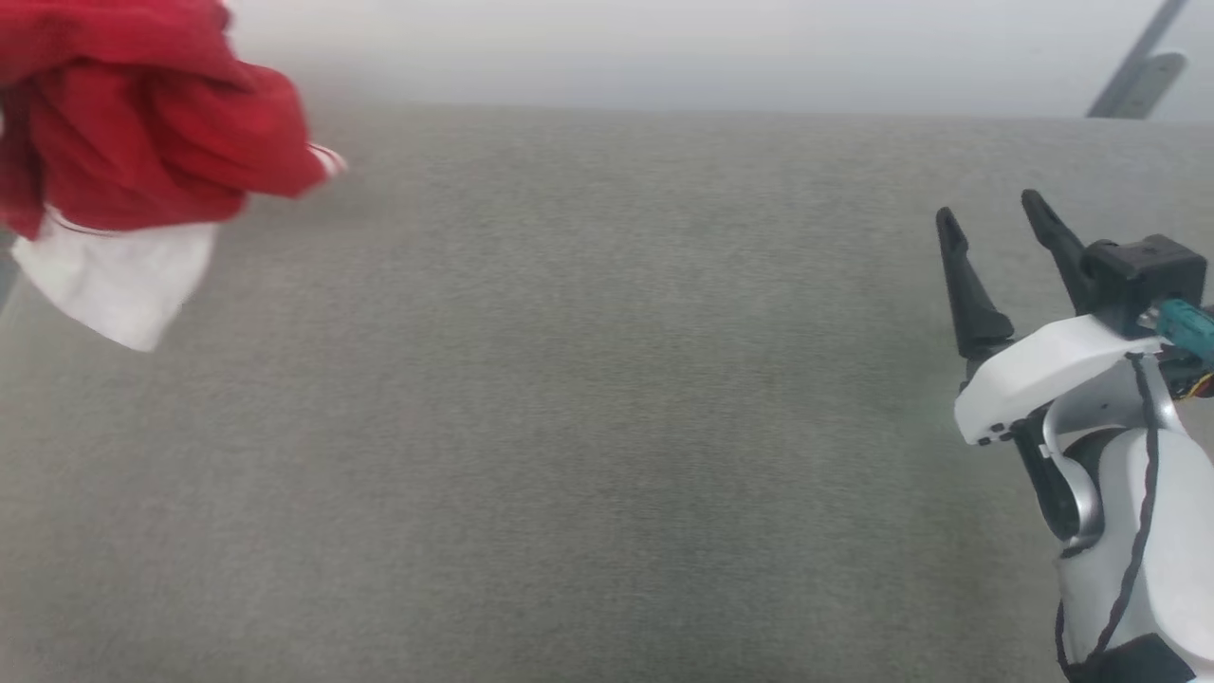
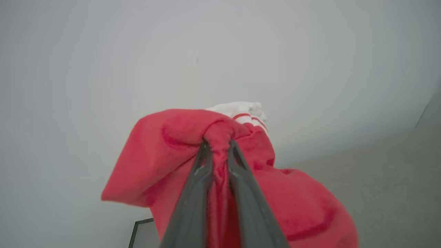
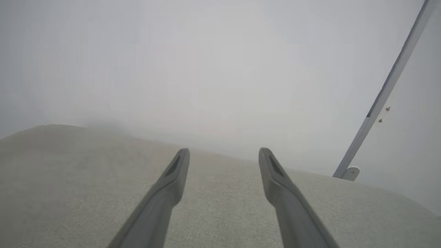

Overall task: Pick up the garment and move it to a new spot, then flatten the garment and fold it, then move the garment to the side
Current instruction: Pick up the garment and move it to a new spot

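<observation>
garment [image 2: 162,155] bunched red, white sleeve dangling, pinched by left pincer [image 2: 217,144].

- The red jersey-style garment [image 1: 142,142] with a white sleeve is soft, matt cloth, creased and bunched, above the left end of the grey cloth-covered surface [image 1: 607,427].
- That surface is a fine, rough weave, matt.
- The right gripper [image 1: 991,207], over the surface's right end, has dark matt fingers [image 1: 963,285] that look like plastic, and a smooth, faintly glossy white shell [image 1: 1043,365].
- The left gripper [image 2: 217,143] has the same dark matt finish, and red cloth is pinched between its fingers.
- The pale wall [image 3: 206,69] behind the surface is smooth and matt.
</observation>
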### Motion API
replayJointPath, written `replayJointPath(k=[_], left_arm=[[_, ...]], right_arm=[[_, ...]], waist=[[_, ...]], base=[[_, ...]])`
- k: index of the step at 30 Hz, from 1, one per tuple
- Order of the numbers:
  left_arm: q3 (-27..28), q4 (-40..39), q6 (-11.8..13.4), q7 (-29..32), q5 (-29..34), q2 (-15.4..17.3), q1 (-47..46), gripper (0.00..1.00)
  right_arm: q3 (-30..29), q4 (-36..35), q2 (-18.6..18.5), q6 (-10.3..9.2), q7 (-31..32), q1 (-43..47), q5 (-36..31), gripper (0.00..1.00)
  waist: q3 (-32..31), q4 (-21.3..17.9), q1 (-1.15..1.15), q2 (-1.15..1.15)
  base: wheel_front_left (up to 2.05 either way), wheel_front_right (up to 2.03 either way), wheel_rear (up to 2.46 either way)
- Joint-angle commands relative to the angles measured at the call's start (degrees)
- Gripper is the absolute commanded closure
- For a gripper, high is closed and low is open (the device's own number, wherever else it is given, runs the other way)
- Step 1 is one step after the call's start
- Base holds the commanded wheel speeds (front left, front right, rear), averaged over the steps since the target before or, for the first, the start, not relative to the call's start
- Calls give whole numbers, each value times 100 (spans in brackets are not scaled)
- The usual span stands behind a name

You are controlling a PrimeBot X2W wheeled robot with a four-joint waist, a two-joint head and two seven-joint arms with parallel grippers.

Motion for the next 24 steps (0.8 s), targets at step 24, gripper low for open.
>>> replayJointPath(k=[24], left_arm=[[-797,-2008,992,1071,-336,-556,1185,100]], right_arm=[[-501,115,390,3,-432,208,-119,0]], waist=[[506,-1994,0,0]], base=[[0,0,0]])
